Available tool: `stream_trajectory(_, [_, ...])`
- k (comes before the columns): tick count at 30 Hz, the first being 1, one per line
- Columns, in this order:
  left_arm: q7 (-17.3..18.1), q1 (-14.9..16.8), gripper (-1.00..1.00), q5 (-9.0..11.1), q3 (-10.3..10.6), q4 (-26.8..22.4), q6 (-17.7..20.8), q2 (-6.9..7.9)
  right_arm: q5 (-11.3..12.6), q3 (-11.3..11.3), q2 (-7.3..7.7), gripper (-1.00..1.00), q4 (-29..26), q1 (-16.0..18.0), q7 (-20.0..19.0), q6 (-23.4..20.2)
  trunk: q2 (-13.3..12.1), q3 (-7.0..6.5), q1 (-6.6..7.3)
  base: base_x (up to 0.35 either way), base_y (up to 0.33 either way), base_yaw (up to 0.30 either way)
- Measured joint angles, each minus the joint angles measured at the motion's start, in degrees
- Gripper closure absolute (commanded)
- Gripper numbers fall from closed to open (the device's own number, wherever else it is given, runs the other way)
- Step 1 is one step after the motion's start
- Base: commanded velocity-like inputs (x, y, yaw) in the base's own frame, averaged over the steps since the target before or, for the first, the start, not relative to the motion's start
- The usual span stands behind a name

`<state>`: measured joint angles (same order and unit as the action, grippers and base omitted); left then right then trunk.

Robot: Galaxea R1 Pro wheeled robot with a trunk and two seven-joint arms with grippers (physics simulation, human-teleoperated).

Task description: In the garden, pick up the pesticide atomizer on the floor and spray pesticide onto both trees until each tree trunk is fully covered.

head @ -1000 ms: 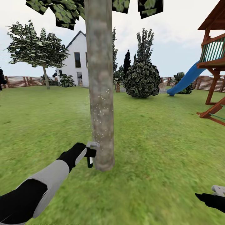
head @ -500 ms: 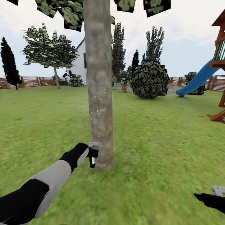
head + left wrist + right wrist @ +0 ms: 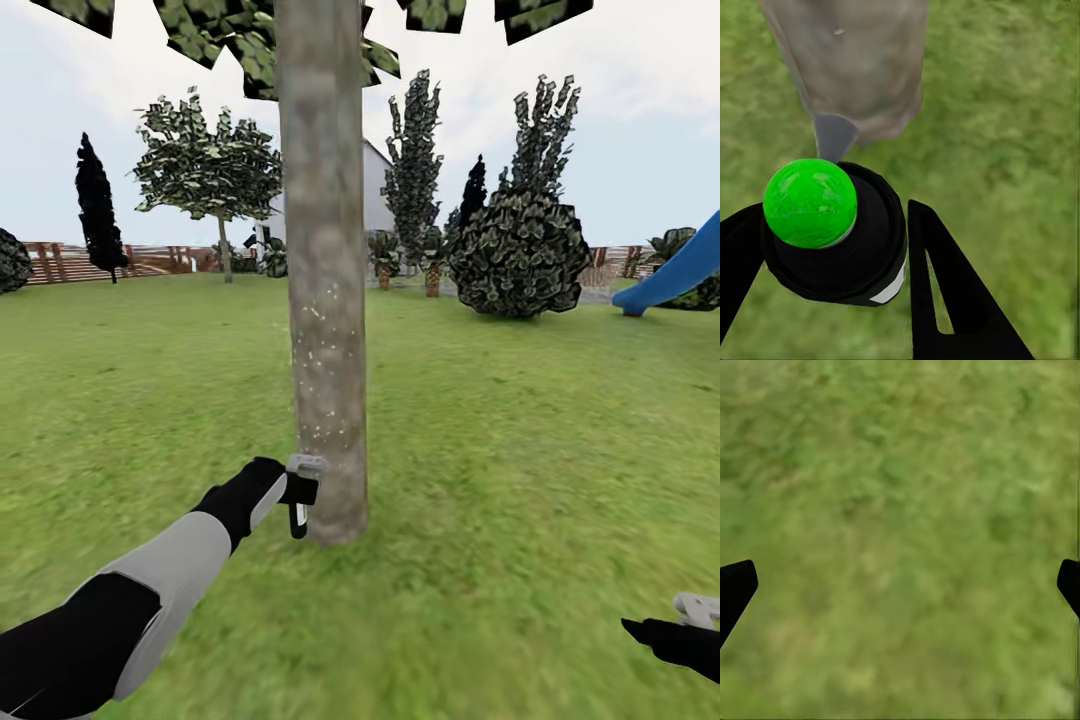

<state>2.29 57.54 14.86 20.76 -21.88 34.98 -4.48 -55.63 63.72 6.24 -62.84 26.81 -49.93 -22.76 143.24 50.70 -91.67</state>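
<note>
Left claw (image 3: 832, 247) grips the pesticide atomizer (image 3: 832, 232) by its rigid, light body; right claw (image 3: 900, 585) spread wide.

Colours in front of me: greys, greens, black.

The tree trunk (image 3: 322, 260) is mottled grey-brown, flecked with small white specks low down. The lawn (image 3: 520, 420) is blotchy green with yellowish patches. My left arm (image 3: 160, 580) runs black, then pale grey, then black at the wrist. In my left gripper (image 3: 832, 285) the jaws are black, closed on the pesticide atomizer (image 3: 832, 232): black body, bright glossy green cap, a white patch on its side. The tips of my right gripper (image 3: 900, 585) are black against green grass. The fence (image 3: 150, 260) is reddish-brown slats; the slide (image 3: 680, 270) is blue.
</note>
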Motion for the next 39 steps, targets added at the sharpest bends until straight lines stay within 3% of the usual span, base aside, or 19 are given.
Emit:
stream_trajectory(11, [0.0,-0.02,1.0,0.0,0.07,0.0,0.0,-0.44,0.0,0.0,0.0,-1.0,0.0,0.0,0.01,0.0,0.0,0.0,0.0,0.108,-0.323,0.014])
stream_trajectory(22, [0.0,0.01,1.0,0.0,0.01,0.0,0.0,-0.79,0.0,0.0,-0.06,-1.0,-0.03,0.0,0.01,0.0,0.0,0.0,0.0,0.009,-0.323,0.239])
stream_trajectory(31, [0.0,0.0,1.0,0.0,-0.02,0.0,0.0,-0.79,-0.02,0.0,-0.07,-1.0,-0.02,0.0,0.01,0.0,0.0,0.0,0.0,0.09,-0.323,0.034])
stream_trajectory(39, [0.0,0.0,1.0,0.05,-0.02,0.0,0.0,-0.79,-0.05,-0.01,-0.09,-1.0,0.0,0.0,0.08,0.0,0.0,0.0,0.0,0.093,-0.323,0.242])
